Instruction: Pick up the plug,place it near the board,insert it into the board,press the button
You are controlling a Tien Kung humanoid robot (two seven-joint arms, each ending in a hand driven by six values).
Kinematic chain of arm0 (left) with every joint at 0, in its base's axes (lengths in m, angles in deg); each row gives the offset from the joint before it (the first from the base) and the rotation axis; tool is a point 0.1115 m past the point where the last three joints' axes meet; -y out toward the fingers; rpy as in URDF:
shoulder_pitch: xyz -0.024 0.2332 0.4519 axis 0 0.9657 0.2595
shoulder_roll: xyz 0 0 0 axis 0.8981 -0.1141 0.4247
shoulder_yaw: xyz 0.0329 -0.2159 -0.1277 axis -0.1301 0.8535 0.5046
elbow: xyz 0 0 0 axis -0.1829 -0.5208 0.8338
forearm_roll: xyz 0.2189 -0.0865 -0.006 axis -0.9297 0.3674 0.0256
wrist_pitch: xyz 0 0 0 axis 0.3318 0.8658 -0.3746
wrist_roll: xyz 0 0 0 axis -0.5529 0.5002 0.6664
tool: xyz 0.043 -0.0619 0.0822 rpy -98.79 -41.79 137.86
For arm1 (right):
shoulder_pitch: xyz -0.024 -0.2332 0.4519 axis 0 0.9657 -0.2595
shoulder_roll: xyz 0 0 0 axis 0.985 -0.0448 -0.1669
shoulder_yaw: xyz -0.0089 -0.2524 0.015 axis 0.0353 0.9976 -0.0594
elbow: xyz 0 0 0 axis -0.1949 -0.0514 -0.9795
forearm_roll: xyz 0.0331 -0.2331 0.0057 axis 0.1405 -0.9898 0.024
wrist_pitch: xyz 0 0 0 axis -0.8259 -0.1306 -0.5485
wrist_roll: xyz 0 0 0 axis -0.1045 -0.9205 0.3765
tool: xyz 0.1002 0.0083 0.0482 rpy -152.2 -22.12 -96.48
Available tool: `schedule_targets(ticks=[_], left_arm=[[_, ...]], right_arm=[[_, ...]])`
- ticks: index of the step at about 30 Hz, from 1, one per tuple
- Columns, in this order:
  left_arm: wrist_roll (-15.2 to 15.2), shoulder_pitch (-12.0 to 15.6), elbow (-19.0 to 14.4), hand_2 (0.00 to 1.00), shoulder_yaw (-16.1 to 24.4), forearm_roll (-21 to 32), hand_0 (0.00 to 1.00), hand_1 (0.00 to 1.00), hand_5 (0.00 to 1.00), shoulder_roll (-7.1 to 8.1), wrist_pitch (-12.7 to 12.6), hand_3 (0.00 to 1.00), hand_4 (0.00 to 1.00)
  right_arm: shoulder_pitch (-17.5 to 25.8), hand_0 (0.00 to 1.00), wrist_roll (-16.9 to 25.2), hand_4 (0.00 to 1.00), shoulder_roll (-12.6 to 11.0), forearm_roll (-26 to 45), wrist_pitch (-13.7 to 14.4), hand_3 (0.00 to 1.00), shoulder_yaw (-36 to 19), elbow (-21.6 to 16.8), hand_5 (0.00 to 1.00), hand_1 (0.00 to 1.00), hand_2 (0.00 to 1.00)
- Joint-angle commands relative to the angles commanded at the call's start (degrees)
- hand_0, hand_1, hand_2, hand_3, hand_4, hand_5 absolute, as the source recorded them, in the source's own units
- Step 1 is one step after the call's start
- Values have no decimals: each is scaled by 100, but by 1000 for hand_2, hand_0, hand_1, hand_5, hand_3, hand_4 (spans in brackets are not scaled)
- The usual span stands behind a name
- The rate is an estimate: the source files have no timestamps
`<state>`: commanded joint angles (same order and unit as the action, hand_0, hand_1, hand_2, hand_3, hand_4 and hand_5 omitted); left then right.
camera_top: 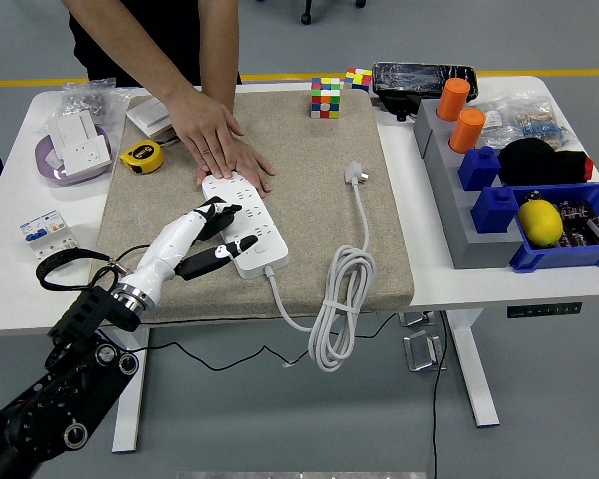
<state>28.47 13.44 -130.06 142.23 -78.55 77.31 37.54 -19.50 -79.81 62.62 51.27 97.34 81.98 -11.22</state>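
Left hand over near end of strip, fingers spread, thumb low beside strip's near edge, black plug barely visible under fingers; cannot tell whether gripped. Strip lies on mat on bench. Person's hand presses flat on strip's far end. White plug with coiled cable lies apart, right of strip.

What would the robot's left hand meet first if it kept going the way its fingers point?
Probably the white power strip: the left hand points up and right, its fingertips already at the strip's near edge, though contact is unclear.
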Motion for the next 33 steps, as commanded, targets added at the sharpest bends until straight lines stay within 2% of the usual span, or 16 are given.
schedule_targets(ticks=[19,26,33], left_arm=[[-8,-308,125,846,-326,-10,900,904,998,55,78,837,998],[-24,-328,82,843,-341,-20,901,904,998,22,99,837,998],[-19,-416,179,841,-355,-54,901,901,998,12,156,838,998]], right_arm=[[-11,822,-3,998,-9,16,-15,761,-54,4,998,781,754],[2,822,-12,998,-1,19,-15,762,-36,7,998,781,754],[-21,823,-17,998,-13,10,-13,761,-31,3,998,781,754]])
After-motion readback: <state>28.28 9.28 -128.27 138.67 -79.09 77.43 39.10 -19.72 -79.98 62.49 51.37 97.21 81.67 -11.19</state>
